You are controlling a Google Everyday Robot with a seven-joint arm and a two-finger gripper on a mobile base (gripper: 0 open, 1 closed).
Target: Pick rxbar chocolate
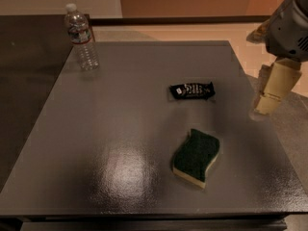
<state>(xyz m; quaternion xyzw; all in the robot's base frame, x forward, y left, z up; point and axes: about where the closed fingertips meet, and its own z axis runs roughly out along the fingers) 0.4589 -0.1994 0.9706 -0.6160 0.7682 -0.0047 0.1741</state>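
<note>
The rxbar chocolate (192, 90) is a small flat black wrapper with white lettering, lying flat on the grey table (125, 129), right of centre. My gripper (267, 102) hangs at the right edge of the view, over the table's right edge. It is to the right of the bar, apart from it, and holds nothing that I can see. The grey arm housing above it is partly cut off by the frame.
A wavy dark green sponge with a yellow underside (196, 157) lies in front of the bar. A clear plastic water bottle (82, 36) stands upright at the table's far left corner. A dark counter (24, 71) borders the table on the left.
</note>
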